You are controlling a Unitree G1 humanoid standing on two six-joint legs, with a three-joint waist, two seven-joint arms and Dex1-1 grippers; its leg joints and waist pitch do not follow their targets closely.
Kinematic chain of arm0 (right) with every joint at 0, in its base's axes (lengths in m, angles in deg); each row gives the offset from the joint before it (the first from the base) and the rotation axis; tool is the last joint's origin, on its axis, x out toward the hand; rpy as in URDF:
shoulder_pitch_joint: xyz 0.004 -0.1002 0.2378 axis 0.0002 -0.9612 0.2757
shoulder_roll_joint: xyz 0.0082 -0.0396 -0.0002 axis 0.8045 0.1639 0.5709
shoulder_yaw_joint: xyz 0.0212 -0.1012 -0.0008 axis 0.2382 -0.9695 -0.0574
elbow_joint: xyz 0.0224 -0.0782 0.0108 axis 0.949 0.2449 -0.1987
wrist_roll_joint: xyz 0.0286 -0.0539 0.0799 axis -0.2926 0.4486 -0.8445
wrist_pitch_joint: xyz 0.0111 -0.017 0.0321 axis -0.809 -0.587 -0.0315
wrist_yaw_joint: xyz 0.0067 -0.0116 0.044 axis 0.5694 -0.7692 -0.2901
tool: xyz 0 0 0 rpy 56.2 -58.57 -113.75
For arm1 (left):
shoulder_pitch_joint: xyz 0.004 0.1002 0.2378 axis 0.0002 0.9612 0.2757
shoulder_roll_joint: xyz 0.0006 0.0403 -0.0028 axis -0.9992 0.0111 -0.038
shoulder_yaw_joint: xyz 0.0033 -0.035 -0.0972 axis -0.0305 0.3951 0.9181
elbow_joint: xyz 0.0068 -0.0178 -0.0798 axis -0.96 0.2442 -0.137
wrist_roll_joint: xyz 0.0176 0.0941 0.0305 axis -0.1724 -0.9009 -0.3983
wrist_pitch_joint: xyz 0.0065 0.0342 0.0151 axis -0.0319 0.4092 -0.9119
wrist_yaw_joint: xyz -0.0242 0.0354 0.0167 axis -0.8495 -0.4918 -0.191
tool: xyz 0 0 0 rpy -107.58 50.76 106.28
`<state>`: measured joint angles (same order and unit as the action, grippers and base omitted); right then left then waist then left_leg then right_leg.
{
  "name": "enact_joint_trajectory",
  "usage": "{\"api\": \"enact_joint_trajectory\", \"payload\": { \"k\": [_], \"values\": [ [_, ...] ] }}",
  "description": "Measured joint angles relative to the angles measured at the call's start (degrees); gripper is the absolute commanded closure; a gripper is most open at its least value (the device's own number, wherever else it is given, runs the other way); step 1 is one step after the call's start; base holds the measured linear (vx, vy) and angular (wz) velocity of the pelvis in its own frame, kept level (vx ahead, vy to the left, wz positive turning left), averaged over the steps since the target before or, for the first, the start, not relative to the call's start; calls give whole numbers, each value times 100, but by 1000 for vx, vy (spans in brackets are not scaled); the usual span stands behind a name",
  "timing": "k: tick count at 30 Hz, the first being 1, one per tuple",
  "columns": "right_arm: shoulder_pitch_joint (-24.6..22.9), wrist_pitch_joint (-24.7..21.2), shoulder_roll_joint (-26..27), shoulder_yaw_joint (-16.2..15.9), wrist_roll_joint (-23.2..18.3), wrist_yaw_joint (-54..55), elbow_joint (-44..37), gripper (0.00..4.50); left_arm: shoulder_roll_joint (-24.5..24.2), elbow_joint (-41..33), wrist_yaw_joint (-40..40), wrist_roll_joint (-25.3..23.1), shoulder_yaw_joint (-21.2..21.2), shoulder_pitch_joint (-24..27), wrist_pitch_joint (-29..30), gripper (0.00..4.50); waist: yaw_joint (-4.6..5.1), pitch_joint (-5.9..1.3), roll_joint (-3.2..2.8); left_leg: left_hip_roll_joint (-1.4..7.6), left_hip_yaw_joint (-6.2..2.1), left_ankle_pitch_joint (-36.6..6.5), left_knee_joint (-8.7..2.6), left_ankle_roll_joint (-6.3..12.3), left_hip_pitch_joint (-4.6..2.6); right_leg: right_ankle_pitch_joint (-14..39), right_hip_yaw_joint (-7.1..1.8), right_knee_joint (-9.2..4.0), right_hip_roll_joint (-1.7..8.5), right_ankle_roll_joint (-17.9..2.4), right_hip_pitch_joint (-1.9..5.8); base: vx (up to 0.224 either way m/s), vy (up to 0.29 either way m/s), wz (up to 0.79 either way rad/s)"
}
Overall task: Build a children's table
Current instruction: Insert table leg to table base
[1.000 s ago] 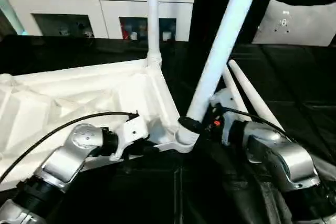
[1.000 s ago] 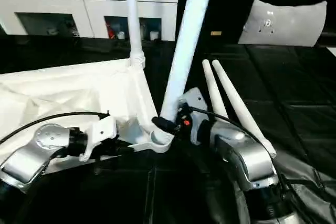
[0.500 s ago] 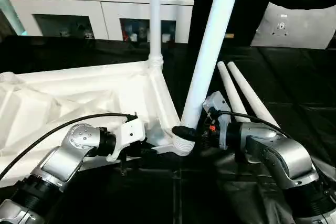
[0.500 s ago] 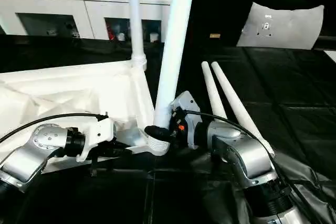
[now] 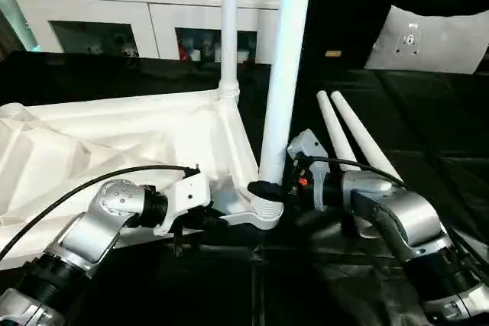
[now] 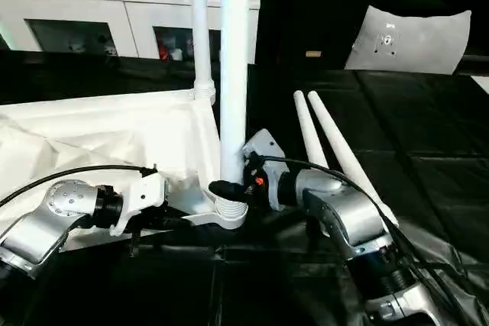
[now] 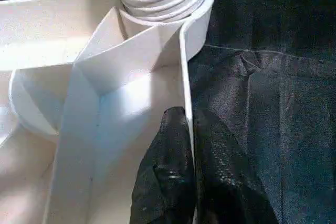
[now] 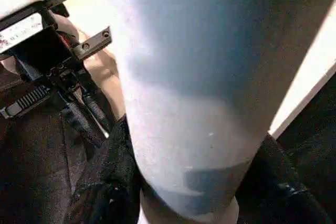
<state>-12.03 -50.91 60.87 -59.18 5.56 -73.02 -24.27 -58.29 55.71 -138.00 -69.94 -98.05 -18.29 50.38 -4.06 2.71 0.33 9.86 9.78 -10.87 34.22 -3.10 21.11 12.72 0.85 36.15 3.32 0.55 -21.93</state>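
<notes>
A black sheet (image 5: 428, 112) covers the floor, and a white cabinet (image 5: 145, 5) with shelves stands along the far side. On the sheet, at the left, the table top (image 5: 99, 143) lies upside down with its ribbed underside facing up, its long side running left to right.

The left gripper (image 7: 189, 182) reaches in from the near left and is pinched tight on the thin near-edge wall of the top, one black finger (image 7: 165, 177) inside the rib and the other outside, close to the near right corner socket (image 5: 263, 208).

At the far right corner of the top, one leg (image 5: 228, 28) stands upright in its socket, long axis vertical. Nearer, a second leg (image 5: 284, 66) stands in the near right corner socket, nearly upright and leaning slightly to the right at its upper end, its threaded foot showing at the socket rim.

The right gripper (image 5: 263, 188) comes in from the right and clasps this second leg just above the socket, jaws about half spread around it.

Further right, two spare legs (image 5: 351, 139) lie side by side on the sheet, touching or nearly so, narrow ends pointing far-left.
</notes>
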Motion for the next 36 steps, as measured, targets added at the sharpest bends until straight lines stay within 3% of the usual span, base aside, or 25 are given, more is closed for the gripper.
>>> {"api": "enact_joint_trajectory", "payload": {
  "k": [4, 10, 16, 21, 29, 36],
  "values": [
    [-143, 51, 87, 163, -66, 7, 35, 260, 33, 25, -5, -34, 1, -14, -20, 450, -37, -3, 3, 1, 0, 1, -2, -2, -2, 0, 0, 1, 0, -1, 3, 0, 0, 0],
    [-529, 303, 419, 699, -462, 144, 306, 260, 119, 107, -9, -45, 30, -35, -15, 450, -87, -14, -25, 0, 4, 1, -2, -2, -5, -1, -3, -1, 0, -2, 2, 0, 0, 0],
    [-1049, 1026, 745, 1089, -687, 187, 507, 260, 249, 293, -9, -47, 42, -99, 4, 450, -104, -35, -88, -2, 9, 1, -5, -2, -9, -3, -5, -2, 5, -5, 6, 0, 0, 0],
    [-1198, 1426, 739, 1059, -635, 171, 527, 260, 297, 387, -11, -49, 40, -149, 5, 450, -107, -41, -102, -2, 9, 1, -5, -2, -8, -4, -5, -3, 6, -6, 6, 0, 0, 0],
    [-1342, 2670, 685, 724, -69, 132, 784, 260, 372, 545, 12, -80, 58, -202, 3, 450, -94, -55, -121, -2, 9, 1, -5, -2, -13, 8, -5, -6, 7, 14, 6, 0, 0, 0],
    [-1309, 3128, 667, 543, 133, 115, 975, 260, 367, 565, 31, -108, 74, -202, 3, 450, -84, -61, -112, -2, 9, 1, -5, -2, -16, 9, -5, -21, 8, 15, 6, 0, 0, 0]
  ]
}}
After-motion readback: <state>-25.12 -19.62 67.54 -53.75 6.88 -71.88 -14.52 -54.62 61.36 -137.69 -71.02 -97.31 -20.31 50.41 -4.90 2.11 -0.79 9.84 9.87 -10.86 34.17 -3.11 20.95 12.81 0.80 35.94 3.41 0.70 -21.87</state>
